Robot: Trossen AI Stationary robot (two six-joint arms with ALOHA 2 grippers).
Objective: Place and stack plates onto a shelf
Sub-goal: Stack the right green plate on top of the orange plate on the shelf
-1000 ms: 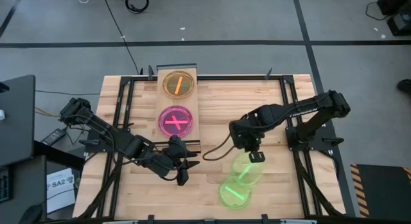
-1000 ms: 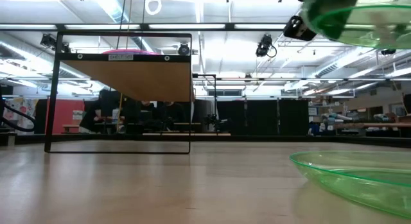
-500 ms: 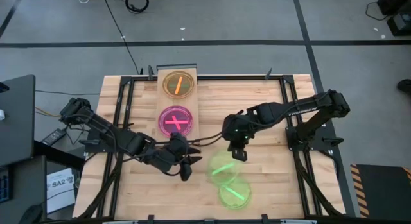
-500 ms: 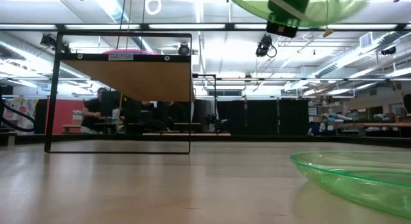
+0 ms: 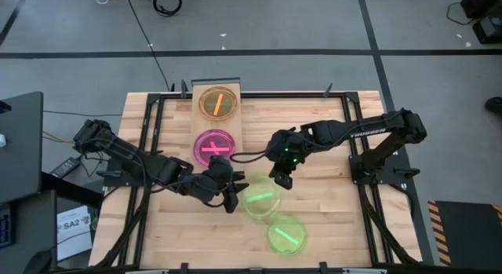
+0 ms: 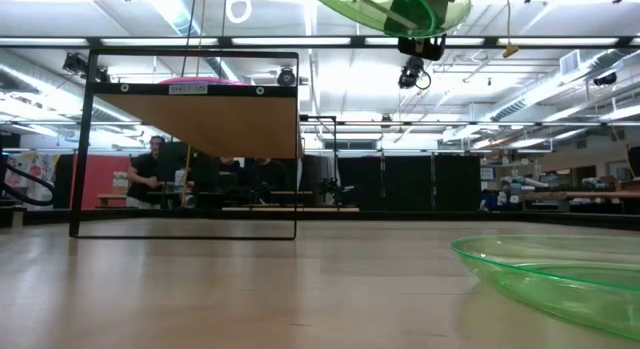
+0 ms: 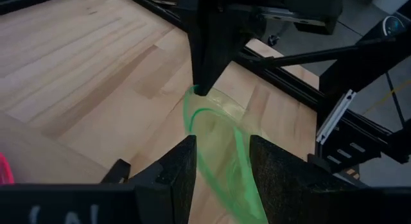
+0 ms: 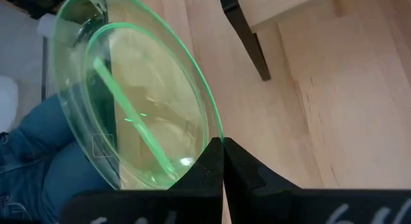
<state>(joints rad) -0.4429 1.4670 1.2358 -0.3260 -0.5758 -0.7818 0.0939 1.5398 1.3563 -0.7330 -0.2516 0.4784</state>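
The right gripper [image 5: 281, 178] pinches a raised green plate [image 5: 261, 200] by its two-o'clock rim, stripe running eight-to-two, while the left gripper [image 5: 230, 198] gapes beside it.

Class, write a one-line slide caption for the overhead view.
Right gripper carries a green plate toward left gripper; second green plate lies on the table.
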